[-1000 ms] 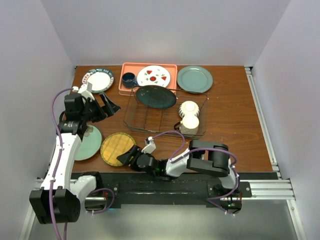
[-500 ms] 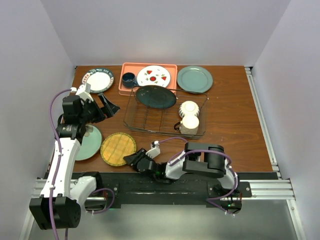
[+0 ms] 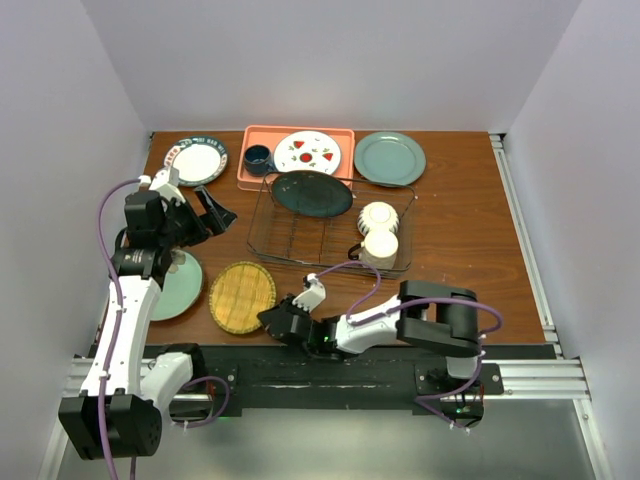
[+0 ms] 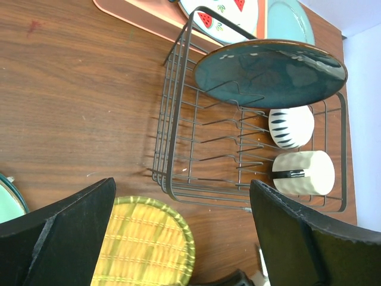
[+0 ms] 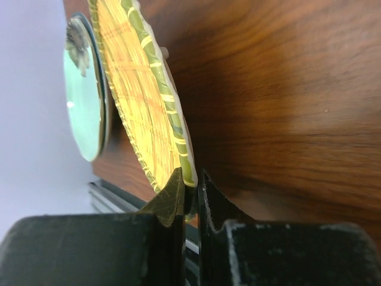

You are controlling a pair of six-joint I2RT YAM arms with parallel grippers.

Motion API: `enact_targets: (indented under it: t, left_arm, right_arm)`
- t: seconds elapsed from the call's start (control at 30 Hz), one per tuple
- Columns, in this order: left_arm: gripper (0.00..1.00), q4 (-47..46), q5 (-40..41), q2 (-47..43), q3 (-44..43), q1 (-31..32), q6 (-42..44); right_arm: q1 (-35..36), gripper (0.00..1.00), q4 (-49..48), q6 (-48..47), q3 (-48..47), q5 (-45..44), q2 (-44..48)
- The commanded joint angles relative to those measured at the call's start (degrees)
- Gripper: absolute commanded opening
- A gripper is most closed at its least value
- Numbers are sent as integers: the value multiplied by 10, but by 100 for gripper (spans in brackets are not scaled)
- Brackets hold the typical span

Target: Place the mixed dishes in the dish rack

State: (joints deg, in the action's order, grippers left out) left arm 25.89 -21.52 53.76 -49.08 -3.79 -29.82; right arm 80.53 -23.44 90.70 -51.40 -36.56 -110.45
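The right gripper [image 5: 190, 185] has come onto the yellow plate [image 3: 242, 297], near the table's [image 3: 470, 250] front edge left of centre, and now pinches its rim; the plate has nudged rightward; lifting to the rack [image 3: 300, 238] looks next; the left gripper [image 3: 218, 212] gapes wide, empty.

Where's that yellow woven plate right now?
In the top view the yellow woven plate sits front left on the table, between the pale green plate and the right gripper pinching its rim, near the dish rack.
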Motion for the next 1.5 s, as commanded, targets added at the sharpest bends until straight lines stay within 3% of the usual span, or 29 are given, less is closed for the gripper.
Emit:
enact_targets:
  t: [0.0,0.2,0.37,0.8,1.0,1.3,1.47]
  left_arm:
    - [100,-11,10,-5,-37,-3,-7]
    - [100,-13,15,-1,-50,-3,-6]
    - [100,-16,4,-1,-56,-3,-6]
    - [100,0,7,-24,-66,-3,11]
    - [100,34,34,-16,-100,-3,23]
    - [98,56,22,5,-179,-3,28]
    - [99,36,6,10,-164,-3,28]
  right_arm:
    - [1,0,190,-151,13,-32,49]
    - [1,0,59,-406,57,22,134]
    - [0,0,81,-546,39,61,202]
    - [0,0,247,-636,-55,113,325]
    - [-12,0,345,-685,-127,54,375]
    - [-155,0,393,-800,-179,55,429]
    - [-207,0,328,-957,-175,32,422]
